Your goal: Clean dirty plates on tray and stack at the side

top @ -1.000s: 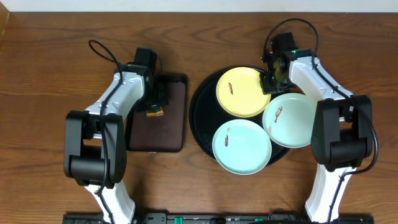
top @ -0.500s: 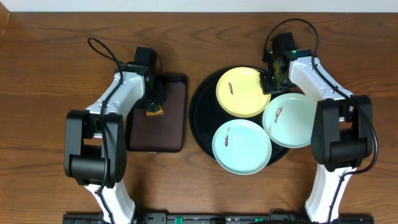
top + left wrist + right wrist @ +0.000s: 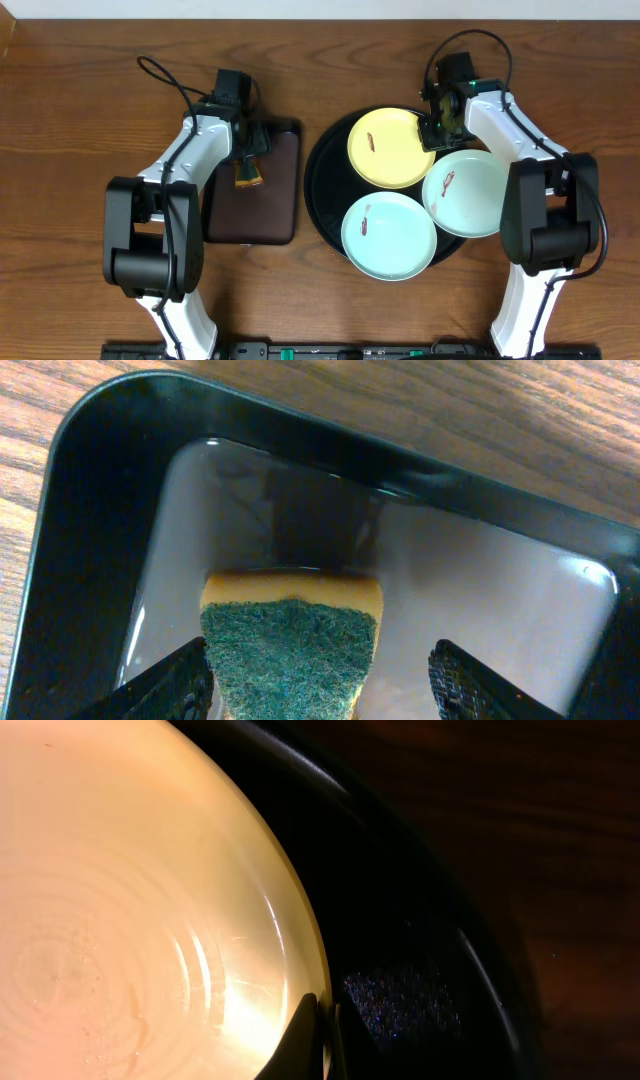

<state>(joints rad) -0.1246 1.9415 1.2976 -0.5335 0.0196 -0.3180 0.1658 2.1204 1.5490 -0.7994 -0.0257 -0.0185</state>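
1. right gripper [image 3: 322, 1025] clamped on the yellow plate [image 3: 130, 900]'s rim, inside the black tray [image 3: 400, 920].
2. left gripper [image 3: 315, 682] spread around a sponge [image 3: 290, 645], left of the black tray.
3. two mint plates [image 3: 389, 236] [image 3: 467, 192] overhang the black tray's rim.

Matt wood-grain counter [image 3: 80, 100], glossy black round tray [image 3: 318, 165], smooth glossy yellow plate [image 3: 120, 870] on it, left of the round tray a shiny dark rectangular tray [image 3: 90, 490], rough green-faced foam sponge [image 3: 290, 650]

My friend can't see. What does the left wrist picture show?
A yellow sponge with a green scrubby face is between the left gripper's open fingers, above a shiny dark tray. Brown wooden table shows beyond the tray's rim.
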